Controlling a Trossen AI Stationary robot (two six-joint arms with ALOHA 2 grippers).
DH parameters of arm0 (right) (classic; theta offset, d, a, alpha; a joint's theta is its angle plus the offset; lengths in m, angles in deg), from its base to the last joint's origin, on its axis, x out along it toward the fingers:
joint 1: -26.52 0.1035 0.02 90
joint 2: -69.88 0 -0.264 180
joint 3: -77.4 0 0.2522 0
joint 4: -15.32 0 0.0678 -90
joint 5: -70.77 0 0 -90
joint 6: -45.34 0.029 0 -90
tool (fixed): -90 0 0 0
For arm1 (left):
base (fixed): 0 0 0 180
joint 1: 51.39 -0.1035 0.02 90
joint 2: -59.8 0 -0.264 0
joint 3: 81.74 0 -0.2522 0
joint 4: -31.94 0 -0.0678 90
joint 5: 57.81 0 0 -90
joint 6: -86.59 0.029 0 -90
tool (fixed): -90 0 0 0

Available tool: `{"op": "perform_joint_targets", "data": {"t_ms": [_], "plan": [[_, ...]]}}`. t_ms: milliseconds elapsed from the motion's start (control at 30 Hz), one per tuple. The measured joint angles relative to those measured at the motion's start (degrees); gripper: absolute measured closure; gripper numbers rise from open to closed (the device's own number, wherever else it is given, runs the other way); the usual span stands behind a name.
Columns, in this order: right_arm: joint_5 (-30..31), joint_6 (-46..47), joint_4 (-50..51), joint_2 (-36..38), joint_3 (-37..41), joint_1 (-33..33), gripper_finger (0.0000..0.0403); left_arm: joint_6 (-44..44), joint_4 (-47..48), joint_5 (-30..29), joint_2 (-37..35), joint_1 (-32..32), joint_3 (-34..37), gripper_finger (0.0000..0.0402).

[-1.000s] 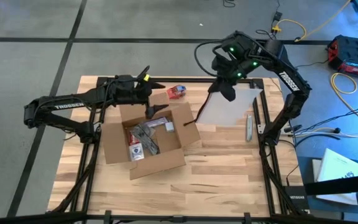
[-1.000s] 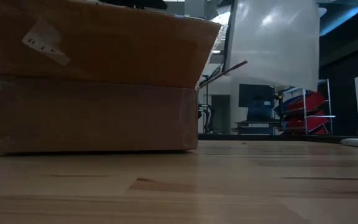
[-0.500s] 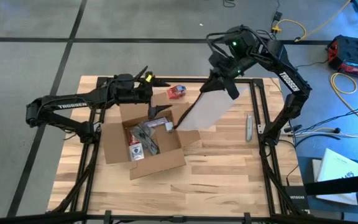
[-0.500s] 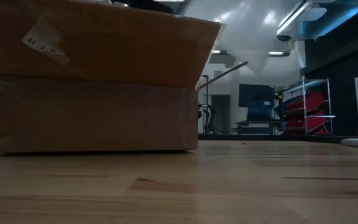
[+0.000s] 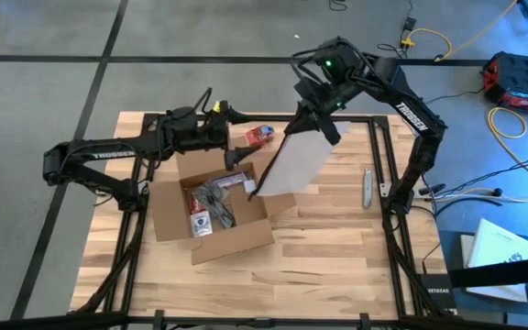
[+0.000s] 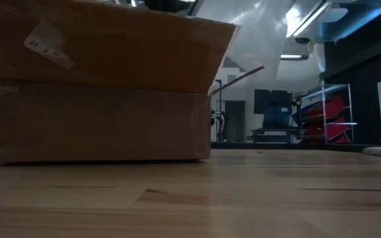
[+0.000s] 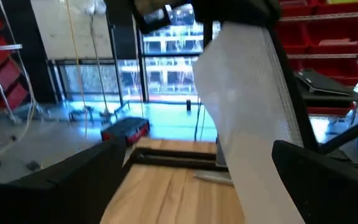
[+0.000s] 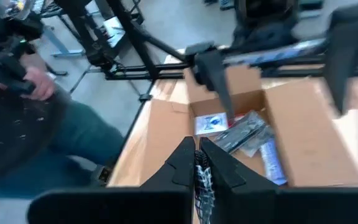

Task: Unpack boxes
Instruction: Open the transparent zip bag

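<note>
The open brown cardboard box (image 5: 214, 209) rests on its bottom on the wooden table (image 5: 328, 257), with several packets inside (image 5: 211, 203); in the low view the box (image 6: 98, 92) fills the left. A clear silvery plastic bag (image 5: 290, 160) hangs in the air over the box's right flap, with my right gripper (image 5: 323, 125) shut on its top. My left gripper (image 5: 230, 112) stands open above the box's far edge, pointing level toward the bag (image 7: 247, 124) and apart from it. A small red-and-blue object (image 5: 260, 136) lies beyond the box. My right gripper pinches the plastic bag's upper edge (image 8: 201, 177) between its two shut fingers, coming from the table's far right and slanting down. The bag hangs below the fingers, tilted toward the box, and its lower corner (image 5: 258, 190) hangs clear above the box's right flap.
A utility knife (image 5: 368, 188) lies near the table's right edge. The dark frame rails (image 5: 381, 156) run along the table's sides. A person (image 8: 36, 124) stands beyond the table's near edge. Bare wood lies in front of and to the right of the box.
My right gripper has carried the bag toward the table's left and rolled its wrist. The bag has swung from over the table's right part to a slant over the box's right flap. My left gripper has tipped up from slanting down to level and stays open.
</note>
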Motion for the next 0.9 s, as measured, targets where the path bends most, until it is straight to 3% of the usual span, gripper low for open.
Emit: {"op": "perform_joint_targets", "data": {"t_ms": [200, 900], "plan": [[3.1, -0.1, -2.4, -0.3, 0.0, 0.1, 0.0403, -5.5, 2.0, -0.2, 0.9, 0.0, 0.0, 0.0007], [4.7, 0.2, -4.6, -0.8, 0.0, 0.1, 0.0403, -5.6, 6.5, 1.4, -0.5, -0.7, 0.0, 0.0007]]}}
